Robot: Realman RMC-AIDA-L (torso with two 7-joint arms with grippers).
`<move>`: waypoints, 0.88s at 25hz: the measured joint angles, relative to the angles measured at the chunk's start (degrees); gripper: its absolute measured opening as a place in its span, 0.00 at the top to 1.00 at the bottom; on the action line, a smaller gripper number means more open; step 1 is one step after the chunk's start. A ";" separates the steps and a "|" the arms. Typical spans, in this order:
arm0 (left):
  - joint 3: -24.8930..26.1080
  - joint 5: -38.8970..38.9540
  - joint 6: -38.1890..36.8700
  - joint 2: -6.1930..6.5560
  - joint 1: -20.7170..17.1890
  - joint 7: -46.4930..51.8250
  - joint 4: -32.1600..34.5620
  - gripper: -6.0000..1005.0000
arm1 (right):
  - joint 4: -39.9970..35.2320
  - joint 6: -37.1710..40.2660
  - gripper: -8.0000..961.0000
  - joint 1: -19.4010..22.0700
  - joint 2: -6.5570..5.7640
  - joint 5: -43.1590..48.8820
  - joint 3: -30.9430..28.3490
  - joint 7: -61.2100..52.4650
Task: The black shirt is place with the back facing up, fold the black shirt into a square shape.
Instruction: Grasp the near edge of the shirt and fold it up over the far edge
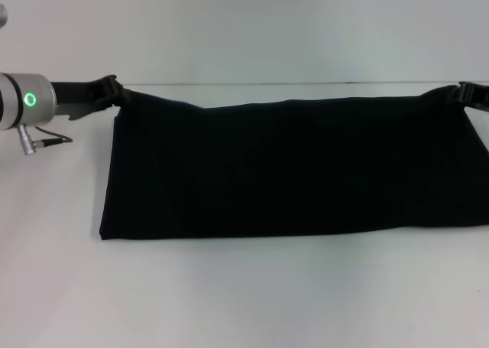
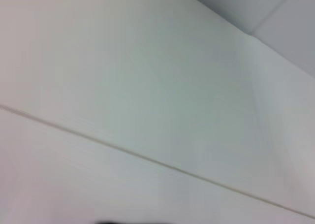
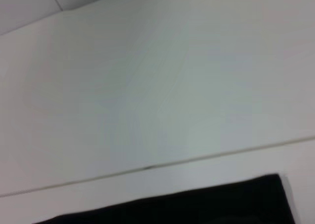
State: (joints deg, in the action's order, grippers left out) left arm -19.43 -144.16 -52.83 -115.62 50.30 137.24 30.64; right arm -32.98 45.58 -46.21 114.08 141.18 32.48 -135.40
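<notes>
Pincers point(image 1: 114, 92) point(image 1: 467, 94) pinch black shirt point(image 1: 290, 168) corners on table point(image 1: 229, 294)

No text, label, brand or number can be read in any of the views. The black shirt point(image 1: 294, 168) is shown as plain dark cloth, with no lettering to be made out on it.

Black shirt point(image 1: 294, 168) on table point(image 1: 244, 294), between left gripper point(image 1: 114, 92) and right gripper point(image 1: 467, 94)

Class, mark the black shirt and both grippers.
black shirt point(image 1: 290, 172): head view, middle of the cloth.
left gripper point(image 1: 114, 89): head view, fingertips at shirt's far corner.
right gripper point(image 1: 464, 92): head view, fingertips at opposite far corner.
</notes>
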 joint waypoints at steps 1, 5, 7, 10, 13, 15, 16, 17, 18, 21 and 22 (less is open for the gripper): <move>-0.89 0.05 1.60 -0.17 0.01 -0.03 -0.04 0.95 | 0.21 -1.05 0.92 -0.22 0.10 0.04 0.35 0.00; -4.62 0.14 6.71 -1.49 -0.09 -0.08 0.04 0.95 | 1.21 -5.20 0.92 -0.80 0.68 0.10 2.42 -0.02; -5.26 0.14 7.96 -1.97 -0.09 -0.09 0.04 0.95 | 1.78 -6.90 0.92 -1.11 0.83 0.11 3.43 -0.04; -5.49 0.14 9.18 -2.25 0.06 -0.08 0.05 0.95 | 2.33 -8.93 0.92 -1.61 1.03 0.12 4.83 -0.10; -5.79 0.15 9.26 -2.13 0.30 -0.08 0.19 0.95 | 2.46 -10.23 0.92 -1.94 1.08 0.14 5.25 -0.15; -6.01 0.14 9.28 -2.02 0.40 -0.09 0.34 0.95 | 2.43 -10.73 0.92 -2.20 1.06 0.15 5.26 -0.31; -6.11 0.15 9.30 -2.02 0.42 -0.10 0.43 0.95 | 2.43 -11.04 0.92 -2.35 1.02 0.15 5.27 -0.40; -6.12 0.15 9.40 -2.06 0.44 -0.10 0.56 0.95 | 2.51 -11.34 0.92 -2.45 0.98 0.17 5.31 -0.43; -6.14 0.15 9.55 -2.11 0.47 -0.10 0.65 0.95 | 2.62 -11.80 0.92 -2.52 0.94 0.19 5.36 -0.44; -6.22 0.15 11.20 -2.28 0.60 -0.11 0.61 0.95 | 2.74 -13.10 0.92 -2.57 0.91 0.23 5.46 -0.46; -6.36 0.15 11.69 -2.29 0.65 -0.12 0.52 0.95 | 2.75 -13.33 0.92 -2.57 0.89 0.23 5.47 -0.46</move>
State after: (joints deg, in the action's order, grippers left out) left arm -25.80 -144.02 -41.14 -117.91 50.96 137.12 31.16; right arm -30.24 32.25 -48.77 114.97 141.41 37.96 -135.86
